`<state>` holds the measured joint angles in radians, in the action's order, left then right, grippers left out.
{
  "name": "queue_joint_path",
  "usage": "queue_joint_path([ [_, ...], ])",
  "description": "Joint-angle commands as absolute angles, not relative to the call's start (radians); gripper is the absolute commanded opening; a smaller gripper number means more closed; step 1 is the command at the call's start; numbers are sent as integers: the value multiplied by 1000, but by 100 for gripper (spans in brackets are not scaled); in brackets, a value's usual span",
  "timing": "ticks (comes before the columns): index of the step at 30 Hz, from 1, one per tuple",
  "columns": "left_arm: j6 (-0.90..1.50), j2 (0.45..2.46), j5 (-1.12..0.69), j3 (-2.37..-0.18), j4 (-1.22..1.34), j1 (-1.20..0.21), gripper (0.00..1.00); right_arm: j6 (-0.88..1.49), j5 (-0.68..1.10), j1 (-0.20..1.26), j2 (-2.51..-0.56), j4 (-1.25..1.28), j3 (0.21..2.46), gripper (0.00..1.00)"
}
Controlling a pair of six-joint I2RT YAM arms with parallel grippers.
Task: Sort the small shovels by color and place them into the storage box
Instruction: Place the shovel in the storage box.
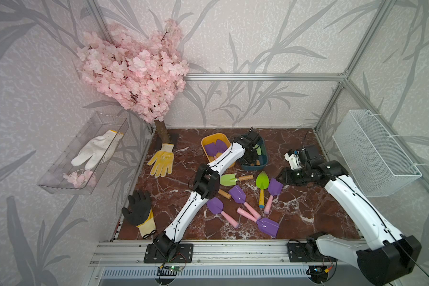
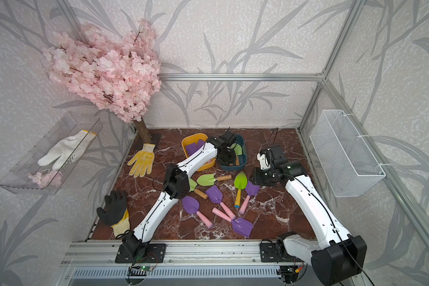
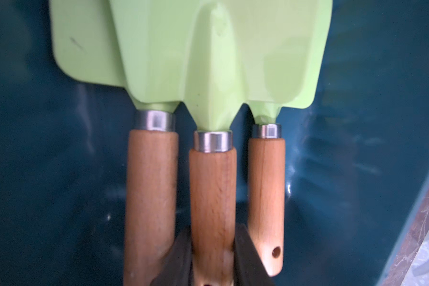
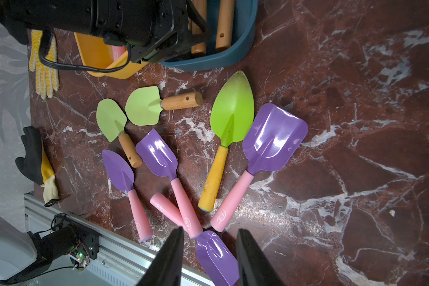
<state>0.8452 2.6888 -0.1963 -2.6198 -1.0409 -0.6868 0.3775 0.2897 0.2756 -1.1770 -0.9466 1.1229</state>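
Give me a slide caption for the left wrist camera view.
Left gripper clamps a wooden-handled green shovel between two others lying in the teal tub.

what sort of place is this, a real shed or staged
Likely a staged robot test cell: two white robot arms mounted on an aluminium rail, aluminium-framed wallpapered walls, an artificial pink blossom tree on a marbled tabletop.

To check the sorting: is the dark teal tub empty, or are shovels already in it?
Not empty. The teal tub holds three light green shovels; the left gripper is shut on the middle one.
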Motion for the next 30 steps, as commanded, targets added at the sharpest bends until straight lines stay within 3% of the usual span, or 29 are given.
queue_joint_path([
  [1,828,2645,-204,-2602,-1068,-699,0,376,291,272,-1163,-940,1114,40],
  [30,838,2678,-232,-2622,-1056,-698,10,370,284,272,-1164,-941,1108,40],
])
